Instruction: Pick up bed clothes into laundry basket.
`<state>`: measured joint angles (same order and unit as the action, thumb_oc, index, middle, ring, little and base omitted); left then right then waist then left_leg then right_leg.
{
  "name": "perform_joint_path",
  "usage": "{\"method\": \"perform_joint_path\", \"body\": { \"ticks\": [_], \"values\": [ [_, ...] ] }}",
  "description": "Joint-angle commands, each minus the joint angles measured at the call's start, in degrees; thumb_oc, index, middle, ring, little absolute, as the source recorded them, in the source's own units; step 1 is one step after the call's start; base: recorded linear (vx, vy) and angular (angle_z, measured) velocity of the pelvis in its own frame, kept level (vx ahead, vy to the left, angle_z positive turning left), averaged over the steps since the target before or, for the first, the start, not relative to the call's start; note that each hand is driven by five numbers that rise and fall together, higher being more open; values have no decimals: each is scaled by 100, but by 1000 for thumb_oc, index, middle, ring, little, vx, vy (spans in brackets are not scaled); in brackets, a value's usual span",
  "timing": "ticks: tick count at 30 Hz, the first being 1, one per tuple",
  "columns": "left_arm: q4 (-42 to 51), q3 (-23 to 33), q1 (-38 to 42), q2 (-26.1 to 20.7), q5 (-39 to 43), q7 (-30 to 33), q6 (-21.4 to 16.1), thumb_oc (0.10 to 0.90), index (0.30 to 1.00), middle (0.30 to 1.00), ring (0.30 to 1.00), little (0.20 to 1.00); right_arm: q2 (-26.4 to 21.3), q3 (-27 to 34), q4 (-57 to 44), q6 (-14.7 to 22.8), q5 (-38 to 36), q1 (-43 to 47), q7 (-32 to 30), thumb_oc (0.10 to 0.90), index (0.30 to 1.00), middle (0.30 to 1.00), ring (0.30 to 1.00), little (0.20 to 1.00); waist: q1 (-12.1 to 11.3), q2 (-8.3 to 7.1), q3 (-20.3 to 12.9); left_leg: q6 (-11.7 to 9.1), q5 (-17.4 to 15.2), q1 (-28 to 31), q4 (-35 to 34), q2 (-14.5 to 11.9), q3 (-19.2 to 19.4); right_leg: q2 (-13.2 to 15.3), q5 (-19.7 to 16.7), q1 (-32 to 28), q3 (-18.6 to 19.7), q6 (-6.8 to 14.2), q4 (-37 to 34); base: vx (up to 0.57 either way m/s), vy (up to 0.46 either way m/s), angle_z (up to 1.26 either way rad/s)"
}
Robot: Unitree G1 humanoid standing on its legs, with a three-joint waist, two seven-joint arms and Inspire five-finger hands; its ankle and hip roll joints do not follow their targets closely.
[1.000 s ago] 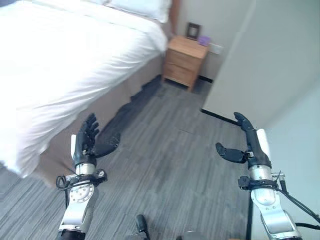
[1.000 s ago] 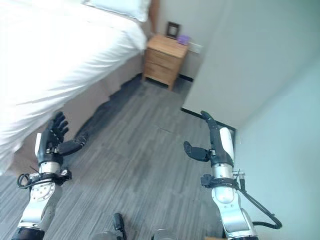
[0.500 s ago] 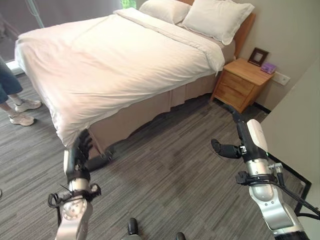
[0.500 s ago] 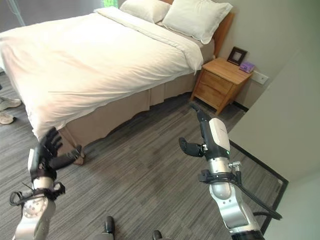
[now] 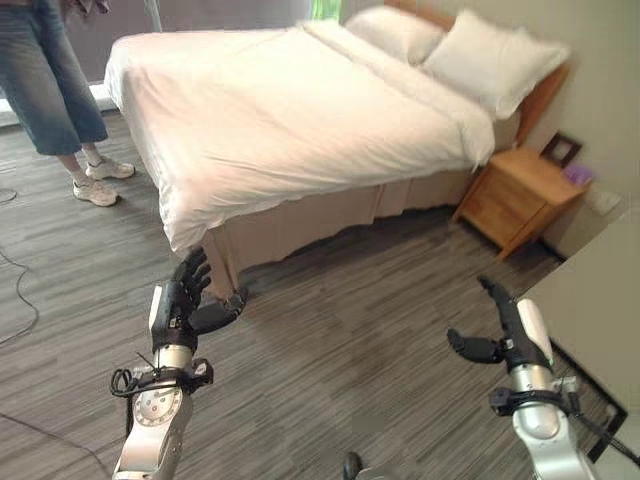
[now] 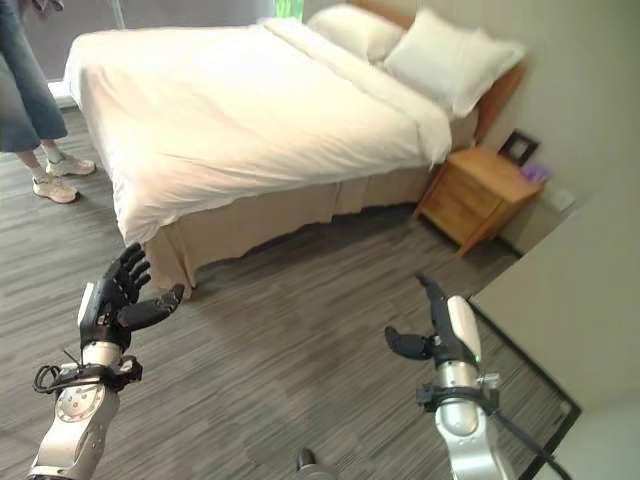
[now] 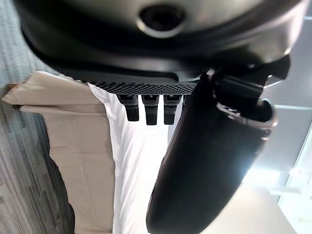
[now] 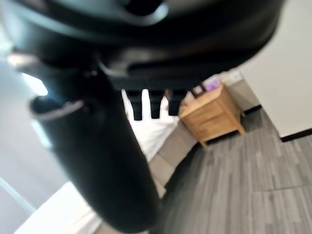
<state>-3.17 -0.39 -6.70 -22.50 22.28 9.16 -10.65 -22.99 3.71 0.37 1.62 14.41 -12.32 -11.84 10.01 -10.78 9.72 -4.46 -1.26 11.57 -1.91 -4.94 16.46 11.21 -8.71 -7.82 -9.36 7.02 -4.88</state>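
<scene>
Now left hand (image 5: 178,305), right hand (image 5: 508,335) open, empty, near bed (image 5: 300,110).

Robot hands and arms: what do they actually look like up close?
Each arm is silver-grey metal, ending in a round wrist joint ringed by thin black cables. The left robot hand and right robot hand are dark, with slim segmented fingers and a white cover panel.

Grey plank floor (image 5: 330,350), white-covered bed (image 5: 300,110), wooden nightstand (image 5: 520,200) by a beige wall (image 6: 590,90).
</scene>
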Motion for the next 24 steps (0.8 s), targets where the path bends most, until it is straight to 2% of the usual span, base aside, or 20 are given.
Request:
{"method": "perform_joint_path", "body": {
  "ticks": [1,2,3,4,5,6,8,9,10,14,17,24],
  "values": [
    [649,-51,271,-119,-102,-307,-414,800,900,900,900,900,-471,343,-319,310,71,461,-206,800,900,900,900,900,204,510,-306,-85,-578,178,-304,-481,401,-456,769,700,-136,97,-10,-266,135,28],
    [644,-175,308,-158,-126,-328,-385,800,900,900,900,900,-317,247,-335,277,113,466,-205,800,900,900,900,900,247,452,-194,-91,-532,41,-309,-502,337,-425,541,926,-49,308,63,-213,61,21],
    [641,-173,314,-165,-126,-328,-386,800,900,900,900,900,-309,246,-334,276,114,471,-205,800,900,900,900,900,251,434,-217,-87,-503,0,-309,-485,335,-409,521,965,-45,302,62,-316,99,11],
    [550,-239,380,-190,-127,-315,-387,800,900,900,900,900,-231,158,-350,263,165,498,-187,800,900,900,900,900,276,422,-141,-58,-463,-74,-309,-500,272,-414,523,1043,138,431,179,-398,93,22],
    [458,-275,530,-270,-143,-280,-377,800,900,900,900,900,-169,35,-353,266,205,612,-189,800,900,900,900,900,226,416,-43,47,-363,-209,-309,-527,334,-393,723,1163,404,470,613,-387,96,22],
    [457,-275,532,-272,-142,-280,-377,800,900,900,900,900,-167,35,-352,266,206,614,-189,800,900,900,900,900,221,414,-47,47,-361,-213,-309,-525,340,-392,723,1172,411,470,618,-392,93,-7],
    [503,-265,500,-321,-123,-267,-381,800,900,900,900,900,-220,-109,-348,266,226,771,-207,800,900,900,900,900,72,455,-21,134,-331,-272,-309,-524,442,-230,891,921,294,342,903,-284,83,-37],
    [558,-211,411,-289,-82,-239,-387,800,900,900,900,900,-273,-161,-316,265,184,905,-227,800,900,900,900,900,-58,429,-93,166,-304,-333,-299,-451,539,-92,953,556,209,332,769,-254,80,-49],
    [586,-190,306,-258,-94,-230,-363,800,900,900,900,900,-255,-169,-338,238,178,889,-205,800,900,900,900,900,-127,381,-155,166,-263,-349,-290,-396,522,-91,969,468,246,328,622,-207,59,-74],
    [586,42,84,-161,-181,-124,-382,800,900,900,900,900,-257,-203,-356,270,206,873,-239,800,900,900,900,900,-257,390,-292,137,-238,-357,-249,-404,641,-95,916,306,292,346,77,-80,-18,-36],
    [557,186,-176,-14,-205,-155,-395,800,900,900,900,900,-255,-180,-557,352,227,728,-155,800,900,900,900,900,-270,418,-346,85,-161,-294,-252,-467,704,-137,967,214,283,286,-12,-53,-29,-18],
    [472,143,-192,5,-209,-149,-370,800,900,900,900,900,-268,-167,-624,374,209,605,-155,800,900,900,900,900,-182,466,-355,0,-39,-272,-249,-570,621,-199,1034,126,150,229,-12,-42,-32,5]
  ]
}}
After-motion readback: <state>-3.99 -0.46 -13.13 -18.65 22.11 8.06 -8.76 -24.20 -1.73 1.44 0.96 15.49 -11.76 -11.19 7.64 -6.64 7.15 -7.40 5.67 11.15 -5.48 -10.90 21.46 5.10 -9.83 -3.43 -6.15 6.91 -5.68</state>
